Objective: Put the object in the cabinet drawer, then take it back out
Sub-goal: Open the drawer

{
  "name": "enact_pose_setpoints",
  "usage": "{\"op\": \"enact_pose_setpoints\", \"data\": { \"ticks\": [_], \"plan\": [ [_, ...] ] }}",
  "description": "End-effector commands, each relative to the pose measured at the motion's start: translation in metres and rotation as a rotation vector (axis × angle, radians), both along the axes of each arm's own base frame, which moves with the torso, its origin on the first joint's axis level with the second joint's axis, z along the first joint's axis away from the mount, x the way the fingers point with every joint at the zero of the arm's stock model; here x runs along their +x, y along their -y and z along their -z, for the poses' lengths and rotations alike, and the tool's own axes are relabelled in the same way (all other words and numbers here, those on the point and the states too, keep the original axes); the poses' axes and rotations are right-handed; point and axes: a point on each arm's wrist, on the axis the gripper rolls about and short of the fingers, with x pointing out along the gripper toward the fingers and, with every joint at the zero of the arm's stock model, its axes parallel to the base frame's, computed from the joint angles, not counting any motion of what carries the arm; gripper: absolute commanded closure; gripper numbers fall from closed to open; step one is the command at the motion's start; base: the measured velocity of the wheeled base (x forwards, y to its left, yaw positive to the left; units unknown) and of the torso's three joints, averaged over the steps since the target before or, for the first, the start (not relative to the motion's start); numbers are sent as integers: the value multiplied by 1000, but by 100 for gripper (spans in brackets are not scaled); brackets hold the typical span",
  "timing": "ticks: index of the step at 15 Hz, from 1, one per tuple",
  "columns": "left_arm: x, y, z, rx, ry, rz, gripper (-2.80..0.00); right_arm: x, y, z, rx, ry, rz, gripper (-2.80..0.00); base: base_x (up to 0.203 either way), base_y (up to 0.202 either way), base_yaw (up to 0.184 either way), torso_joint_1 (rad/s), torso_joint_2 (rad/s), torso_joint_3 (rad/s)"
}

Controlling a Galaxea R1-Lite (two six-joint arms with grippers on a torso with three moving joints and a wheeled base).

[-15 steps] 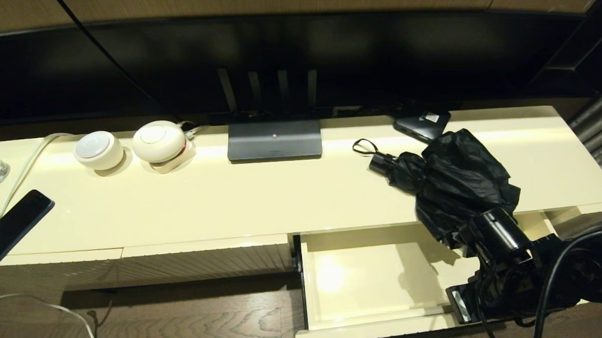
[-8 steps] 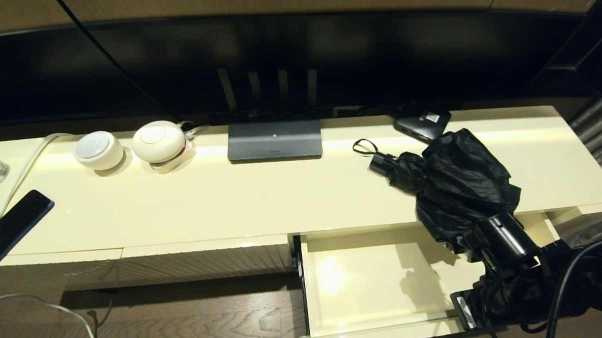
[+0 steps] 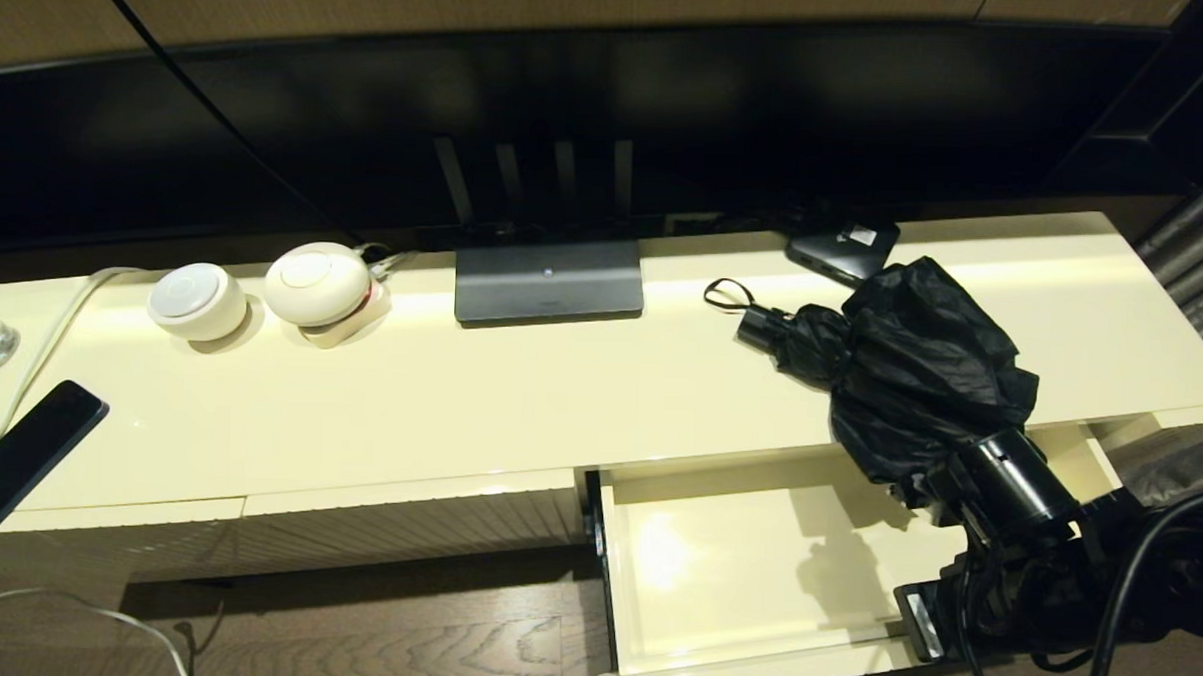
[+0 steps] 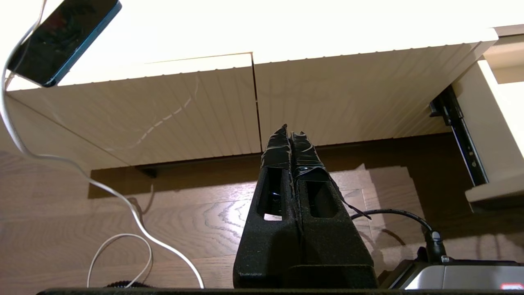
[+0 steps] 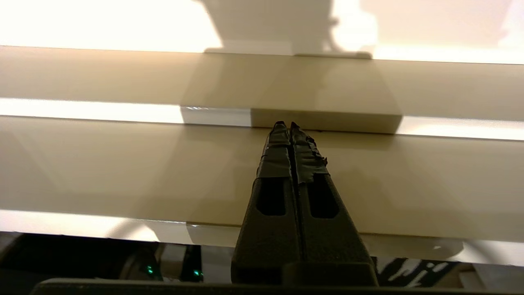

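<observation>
The dark television screen point(image 3: 570, 107) spans the wall far beyond the right claw point(image 5: 290, 125), across the whole cabinet. The glossy cream cabinet top point(image 3: 520, 385) runs up and to the left of that claw, past the drawer opening. The cabinet drawer point(image 3: 744, 558) stands pulled out directly ahead of the right claw; its smooth cream floor lies just beyond the fingertips, and in the right wrist view the tips sit against the drawer's front edge. That claw's two fingers are pressed together and pinch nothing. The ribbed cream panel point(image 4: 135, 110) lies well to the claw's left, and the left claw point(image 4: 290, 131), its fingers also pressed together on nothing, points at it from low over the wooden floor point(image 4: 196, 213).

The black umbrella point(image 3: 911, 369) rests on the cabinet top just above and behind the right claw's arm, its bunched canopy overhanging the back right corner of the open drawer, its short handle and thin wrist loop pointing away to the left. Farther left from the claw come the grey router, two round white devices point(image 3: 253, 291), and at the far end the flat black phone point(image 3: 27, 453). The small black box point(image 3: 845, 248) with a white label sits behind the umbrella.
</observation>
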Motion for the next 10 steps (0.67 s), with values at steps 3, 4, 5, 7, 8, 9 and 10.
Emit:
{"op": "enact_pose_setpoints", "data": {
  "ticks": [3, 4, 5, 7, 8, 9, 10],
  "plan": [
    [0, 0, 1, 0, -5, -1, 0, -3, -5, -1, -1, -26, -12, 0, 0, 0, 0, 0, 0, 0],
    [0, 0, 1, 0, -3, -1, 0, -3, -6, 0, -3, -28, -16, 0, 0, 0, 0, 0, 0, 0],
    [0, 0, 1, 0, -3, -1, 0, -4, -8, 0, -4, -28, -23, 0, 0, 0, 0, 0, 0, 0],
    [0, 0, 1, 0, -3, -1, 0, -6, -10, -1, -9, -42, -35, 0, 0, 0, 0, 0, 0, 0],
    [0, 0, 1, 0, -3, -1, 0, -7, -11, -1, -12, -49, -39, 0, 0, 0, 0, 0, 0, 0],
    [0, 0, 1, 0, -3, -1, 0, -7, -12, -1, -14, -52, -42, 0, 0, 0, 0, 0, 0, 0],
    [0, 0, 1, 0, -3, -1, 0, -10, -12, 0, -24, -78, -46, 0, 0, 0, 0, 0, 0, 0]
  ]
}}
